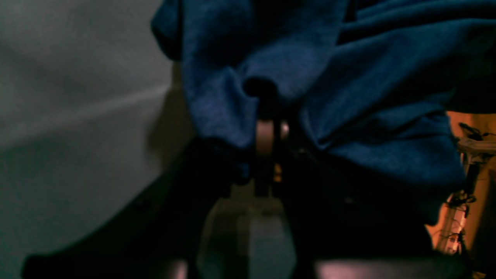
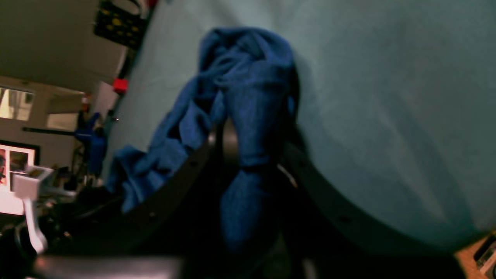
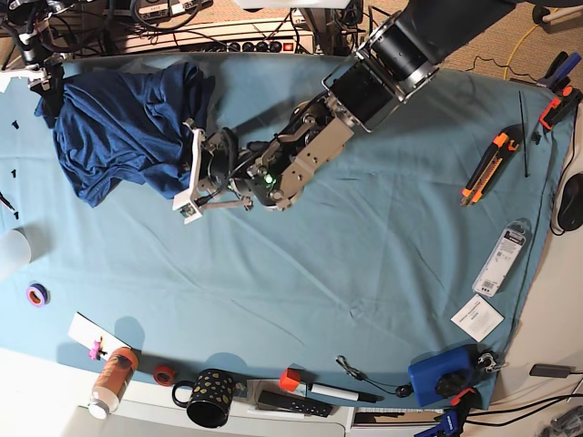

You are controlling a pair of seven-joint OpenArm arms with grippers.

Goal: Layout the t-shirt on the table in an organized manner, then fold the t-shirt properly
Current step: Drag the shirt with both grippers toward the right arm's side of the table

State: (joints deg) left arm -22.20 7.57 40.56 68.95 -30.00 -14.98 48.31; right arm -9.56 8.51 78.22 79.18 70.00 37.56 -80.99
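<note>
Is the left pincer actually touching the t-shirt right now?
Touching. The left wrist view shows the left pincer nearly shut, with navy t-shirt fabric bunched around and over its tips.

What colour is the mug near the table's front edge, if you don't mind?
Black with small gold dots, the mug shows best in the base view.

The base view is evenly bright and sharp, with soft shadows on the table [image 3: 383, 237]. Both wrist views are dim, blurred, murky in the foreground, curved at the edges.

left hand [image 1: 271, 131] nearly closed, pinching fabric, right hand [image 2: 248, 155] likewise, left arm stretched low
</note>
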